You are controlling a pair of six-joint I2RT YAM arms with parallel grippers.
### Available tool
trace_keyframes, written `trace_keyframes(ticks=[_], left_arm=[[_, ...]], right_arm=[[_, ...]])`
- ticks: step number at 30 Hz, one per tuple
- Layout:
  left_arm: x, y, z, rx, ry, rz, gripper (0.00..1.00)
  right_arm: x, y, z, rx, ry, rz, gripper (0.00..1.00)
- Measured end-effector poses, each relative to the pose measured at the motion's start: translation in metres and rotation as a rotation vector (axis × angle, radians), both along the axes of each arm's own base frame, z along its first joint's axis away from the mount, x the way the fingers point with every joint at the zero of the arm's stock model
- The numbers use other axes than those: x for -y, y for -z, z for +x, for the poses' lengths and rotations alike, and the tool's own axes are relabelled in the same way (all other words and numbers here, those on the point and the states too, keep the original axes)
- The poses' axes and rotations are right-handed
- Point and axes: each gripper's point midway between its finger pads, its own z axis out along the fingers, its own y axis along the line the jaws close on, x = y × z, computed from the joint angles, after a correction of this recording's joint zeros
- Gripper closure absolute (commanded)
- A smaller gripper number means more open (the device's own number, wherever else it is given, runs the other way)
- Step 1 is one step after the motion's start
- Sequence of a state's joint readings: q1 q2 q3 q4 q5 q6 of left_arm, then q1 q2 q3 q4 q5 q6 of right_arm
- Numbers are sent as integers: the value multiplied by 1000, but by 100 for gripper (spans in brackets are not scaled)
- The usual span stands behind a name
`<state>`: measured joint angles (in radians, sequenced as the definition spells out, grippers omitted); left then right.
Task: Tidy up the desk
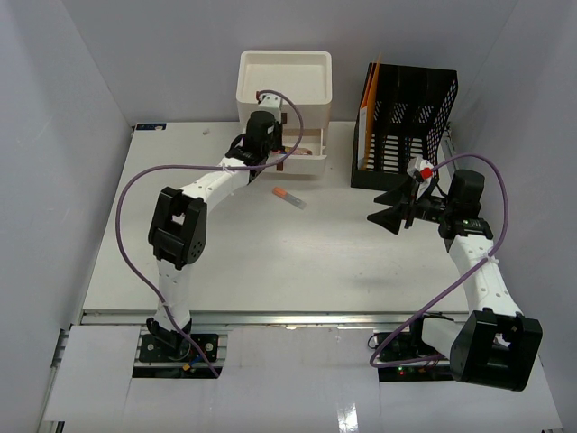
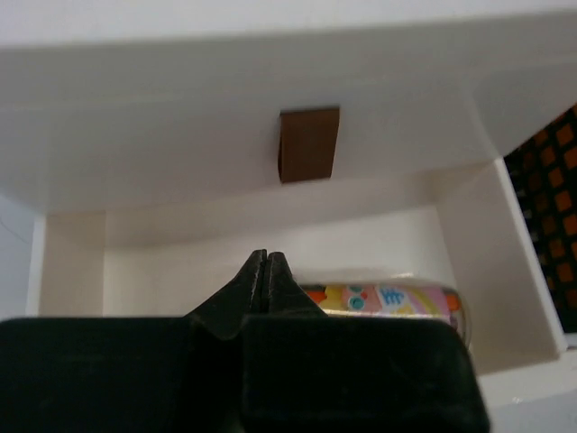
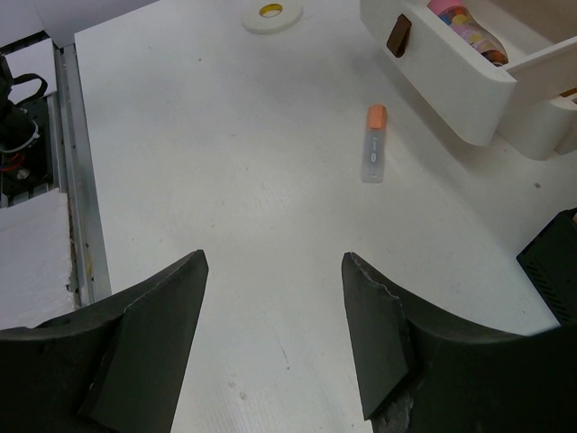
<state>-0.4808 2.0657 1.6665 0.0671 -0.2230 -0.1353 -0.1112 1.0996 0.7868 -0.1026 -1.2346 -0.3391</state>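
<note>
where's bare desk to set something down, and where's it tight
Free: the middle of the desk between the left arm and right arm, down to the rail. Crowded: the back, around the open drawer, left gripper, orange-capped tube and mesh organizer.

Left tool (image 2: 264, 256) pressed together, nothing between fingers, tips aimed into open white drawer (image 2: 491, 262). Colourful patterned cylinder (image 2: 383, 299) lying inside, just right of tips. Brown tab (image 2: 308, 144) on panel above. Black mesh holder (image 2: 552, 216) at right edge.

The large, flat, white rectangular desk (image 1: 270, 262) lies level. A metal rail (image 1: 297, 317) runs along its near edge, and pale grey walls (image 1: 63, 135) enclose its other three sides.
</note>
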Motion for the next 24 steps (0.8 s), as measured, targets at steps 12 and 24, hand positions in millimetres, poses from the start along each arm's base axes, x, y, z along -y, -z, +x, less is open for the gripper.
trace_keyframes(ticks=[12, 24], left_arm=[[-1, -20, -14, 31, 38, -22, 33], [27, -38, 36, 56, 18, -34, 46]], right_arm=[[0, 0, 0, -13, 3, 4, 33], [2, 6, 0, -33, 10, 7, 33]])
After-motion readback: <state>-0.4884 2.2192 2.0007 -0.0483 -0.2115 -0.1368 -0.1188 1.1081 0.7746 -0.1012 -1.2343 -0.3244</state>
